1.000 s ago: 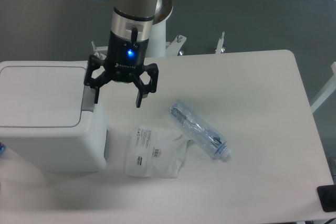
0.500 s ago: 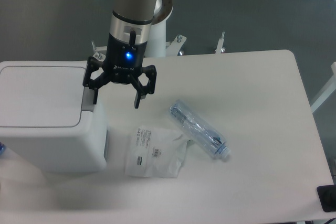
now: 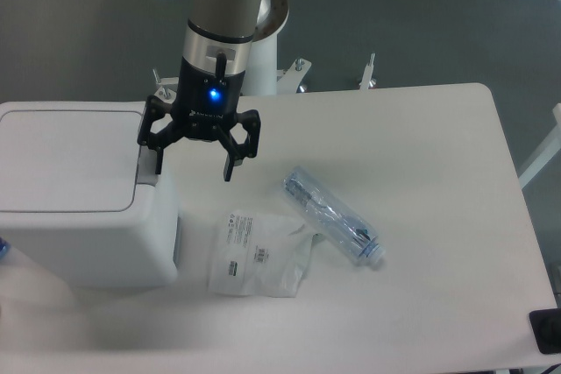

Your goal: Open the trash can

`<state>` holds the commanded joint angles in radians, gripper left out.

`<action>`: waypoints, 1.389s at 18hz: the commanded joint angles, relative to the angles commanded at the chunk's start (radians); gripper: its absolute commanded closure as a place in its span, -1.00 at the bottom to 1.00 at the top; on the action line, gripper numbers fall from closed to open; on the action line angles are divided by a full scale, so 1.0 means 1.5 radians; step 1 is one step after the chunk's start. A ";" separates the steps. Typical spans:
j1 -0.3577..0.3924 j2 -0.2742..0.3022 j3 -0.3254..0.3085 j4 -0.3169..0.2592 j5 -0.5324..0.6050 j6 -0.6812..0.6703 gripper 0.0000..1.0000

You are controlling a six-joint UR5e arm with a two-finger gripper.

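The trash can (image 3: 79,208) is a big white boxy bin at the table's left side, its flat lid (image 3: 66,157) down. A grey latch tab (image 3: 146,164) sits on the lid's right edge. My gripper (image 3: 195,171) hangs open just right of the lid, pointing down. Its left finger (image 3: 159,160) is right at the latch tab and its right finger (image 3: 230,164) stands over bare table. Nothing is between the fingers.
A clear plastic bottle (image 3: 333,215) lies on its side right of centre. A flat white plastic bag (image 3: 261,253) lies beside the bin's lower right. The arm's base (image 3: 263,50) stands behind the table's back edge.
The gripper has hardly moved. Bottle, bag and bin stay where they were.
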<state>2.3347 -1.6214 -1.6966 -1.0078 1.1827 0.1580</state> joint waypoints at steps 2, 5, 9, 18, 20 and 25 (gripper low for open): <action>-0.001 0.001 -0.004 0.000 0.000 -0.001 -1.00; 0.000 0.003 -0.008 0.000 0.000 -0.001 -1.00; 0.001 0.002 0.021 0.002 -0.014 -0.006 -1.00; 0.049 -0.045 0.140 0.004 -0.011 0.010 -1.00; 0.058 -0.062 0.161 0.006 0.011 0.031 -1.00; 0.074 -0.086 0.182 -0.027 0.136 0.215 -1.00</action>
<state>2.4452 -1.7503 -1.4235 -1.0477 1.3864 0.4811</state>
